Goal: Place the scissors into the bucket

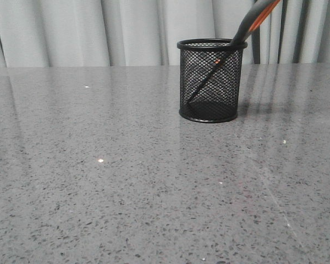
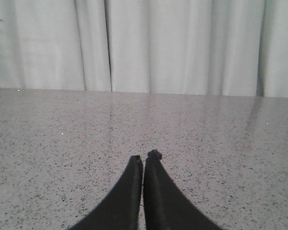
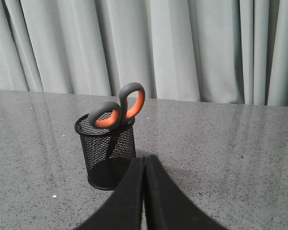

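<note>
Scissors (image 1: 252, 22) standing blades-down inside the mesh bucket (image 1: 211, 80), handles leaning toward 1 o'clock over its rim, on the speckled grey desk (image 1: 126, 181); left hand (image 2: 143, 160) and right hand (image 3: 144, 160) both pressed closed, holding nothing

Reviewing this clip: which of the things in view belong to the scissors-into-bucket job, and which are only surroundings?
Part of the job:
- scissors, blades down inside the cup, handles leaning over the rim
- bucket, upright black mesh cup
- right gripper, shut, holding nothing
- left gripper, shut, holding nothing

Only surroundings:
- grey speckled table
- pale curtain behind it
</note>
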### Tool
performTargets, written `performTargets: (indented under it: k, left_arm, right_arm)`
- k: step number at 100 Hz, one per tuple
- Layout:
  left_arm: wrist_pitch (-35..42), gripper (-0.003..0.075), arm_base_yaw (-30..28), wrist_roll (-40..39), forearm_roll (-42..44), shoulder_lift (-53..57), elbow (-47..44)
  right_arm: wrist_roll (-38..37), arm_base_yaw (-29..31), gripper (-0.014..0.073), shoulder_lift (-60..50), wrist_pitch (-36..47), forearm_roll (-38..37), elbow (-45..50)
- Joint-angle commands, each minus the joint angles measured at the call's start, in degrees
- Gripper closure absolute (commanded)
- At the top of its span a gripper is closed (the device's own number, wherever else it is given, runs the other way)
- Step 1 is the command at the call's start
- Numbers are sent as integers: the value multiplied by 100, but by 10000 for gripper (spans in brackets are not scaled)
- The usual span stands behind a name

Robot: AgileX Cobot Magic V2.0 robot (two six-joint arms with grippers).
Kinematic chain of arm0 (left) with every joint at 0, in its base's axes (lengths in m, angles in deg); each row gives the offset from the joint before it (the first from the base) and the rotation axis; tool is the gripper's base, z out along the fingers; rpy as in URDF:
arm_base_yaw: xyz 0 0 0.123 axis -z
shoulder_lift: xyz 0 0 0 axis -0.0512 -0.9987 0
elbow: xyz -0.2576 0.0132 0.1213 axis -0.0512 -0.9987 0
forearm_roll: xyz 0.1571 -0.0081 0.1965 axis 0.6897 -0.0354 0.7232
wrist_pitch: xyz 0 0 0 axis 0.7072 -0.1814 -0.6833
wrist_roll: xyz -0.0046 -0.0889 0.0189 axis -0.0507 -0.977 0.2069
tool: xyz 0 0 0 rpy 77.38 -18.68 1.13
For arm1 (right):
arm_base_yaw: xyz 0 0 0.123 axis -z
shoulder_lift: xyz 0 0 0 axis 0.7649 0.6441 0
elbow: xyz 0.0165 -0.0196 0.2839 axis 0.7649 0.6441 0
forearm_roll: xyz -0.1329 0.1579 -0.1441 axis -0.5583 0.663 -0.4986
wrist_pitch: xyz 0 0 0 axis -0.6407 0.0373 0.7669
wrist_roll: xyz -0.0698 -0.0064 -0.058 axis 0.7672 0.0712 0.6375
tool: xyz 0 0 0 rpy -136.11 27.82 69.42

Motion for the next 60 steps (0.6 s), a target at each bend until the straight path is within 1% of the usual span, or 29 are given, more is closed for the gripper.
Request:
performTargets:
  k: [1,22,29,35,60]
  left_arm:
    - [235,740,92,-241,162,159,-234]
    - [90,740,480,-241,293,159,-234]
    - [91,740,482,-241,193,159,-234]
    - [103,740,482,-241,-62,159,-234]
    - [141,740,482,-241,-77,159,-234]
  right_arm:
    - [23,-3,639,51,432,7,-168]
    - [23,-3,639,51,432,7,-168]
    - [23,-3,639,51,432,7,-168]
    - [23,-3,639,51,432,7,-168]
    - [23,-3,639,51,432,7,-168]
